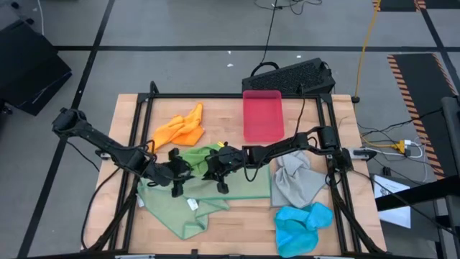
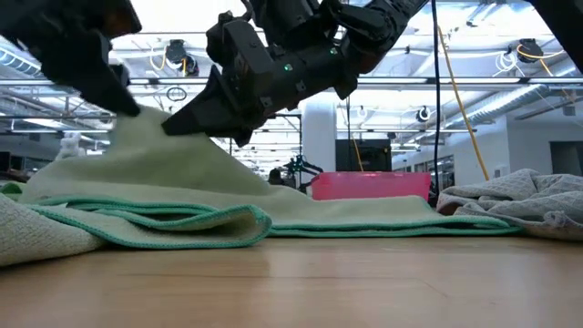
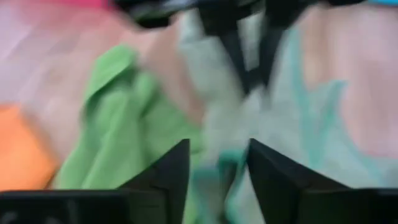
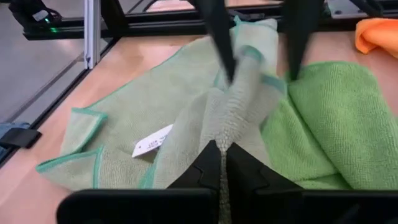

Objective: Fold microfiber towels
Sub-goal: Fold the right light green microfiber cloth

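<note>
Pinching a raised ridge of the pale sage green towel [image 4: 186,118], the right gripper [image 1: 215,173] is holding its fingers clenched on the soft, nubbly cloth near the table's [image 1: 237,230] middle. Facing it, the left gripper [image 1: 180,175] is hanging just beside the same fold with its fingers [image 3: 168,171] parted, released. The towel's teal-stitched edge is lying doubled on the wood, a white tag [image 4: 152,143] showing. Crowding the sage towel are a bright green towel [image 1: 205,155] touching it, an orange one [image 1: 183,129], a grey one [image 1: 296,180] and a bright blue one [image 1: 302,223]. A pink-red tray [image 1: 262,115] is sitting beyond.
</note>
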